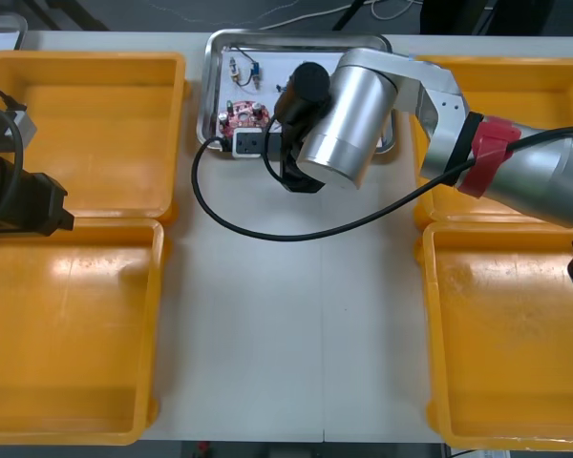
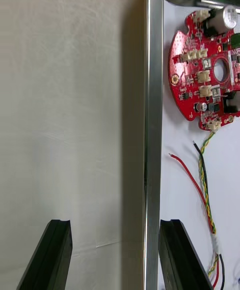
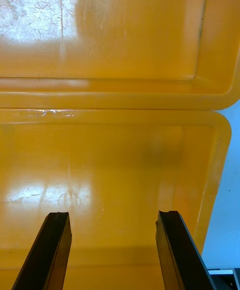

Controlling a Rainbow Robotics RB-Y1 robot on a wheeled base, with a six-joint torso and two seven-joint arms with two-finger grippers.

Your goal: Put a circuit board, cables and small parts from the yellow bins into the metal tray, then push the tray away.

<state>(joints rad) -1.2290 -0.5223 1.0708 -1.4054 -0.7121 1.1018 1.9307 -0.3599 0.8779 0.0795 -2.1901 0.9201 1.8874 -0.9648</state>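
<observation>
Table (image 1: 296,324) | right pincer (image 2: 115,230) spread astride metal tray (image 2: 154,120) rim | circuit board (image 2: 200,70) beyond

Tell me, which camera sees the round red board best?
The right wrist view: the circuit board lies close up on the white floor of the tray, its tiny parts plain, just past the open right hand. The front view shows the board small, beside the right arm. The left wrist view faces yellow bins.

Yellow is seen across the bins (image 1: 86,134), white is framed by the shiny rim of the metal tray (image 2: 154,95), red is shown on the circuit board (image 2: 197,70), and a twisted green and yellow cable (image 2: 206,197) and a black cable (image 1: 277,238) are spotted.
</observation>
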